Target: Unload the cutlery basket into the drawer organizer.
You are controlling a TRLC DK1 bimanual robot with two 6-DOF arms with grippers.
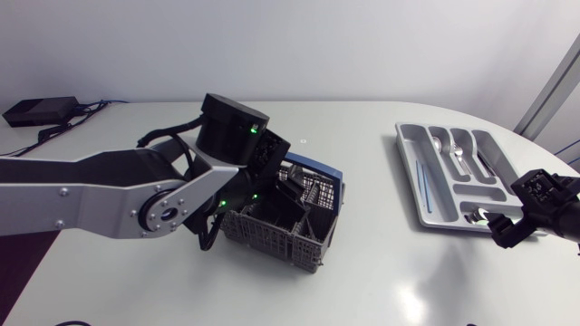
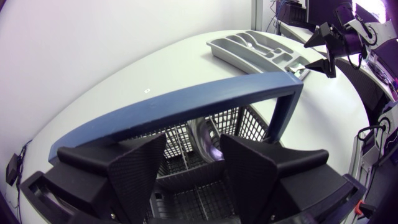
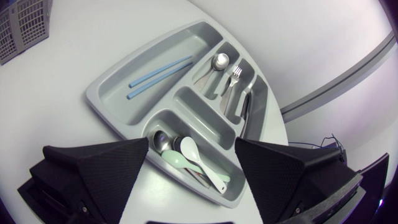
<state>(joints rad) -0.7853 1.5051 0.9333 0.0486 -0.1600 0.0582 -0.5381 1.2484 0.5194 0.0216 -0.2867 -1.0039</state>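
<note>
**Left hand over the basket, right hand over the organizer**

The left hand (image 2: 193,149) hangs with its two wedge fingers spread and nothing between them, just above the grey cutlery basket (image 1: 281,225). Seen from the left wrist, the basket's blue handle (image 2: 186,102) arcs across just ahead of the fingertips. Below the gap between them a shiny piece of metal cutlery (image 2: 209,142) stands in a mesh compartment; which kind it is I cannot tell. The left arm (image 1: 91,195) comes in from the side and covers part of the basket, which sits near the middle of the table (image 1: 362,281).

Well apart from it, the right hand (image 3: 193,149) hovers with its fingers spread wide and empty over the near end of the grey drawer organizer (image 3: 102,102). In the small compartment under the hand lie a metal spoon (image 3: 163,142), a pale green spoon (image 3: 179,158) and a white spoon (image 3: 202,163), overlapping. Further on, two light blue sticks (image 3: 158,74) rest in the long compartment. Beside that, narrower compartments hold a second metal spoon (image 3: 219,61) and a fork (image 3: 233,74).

At the far corner of the table a black box (image 1: 41,110) sits with cables
</note>
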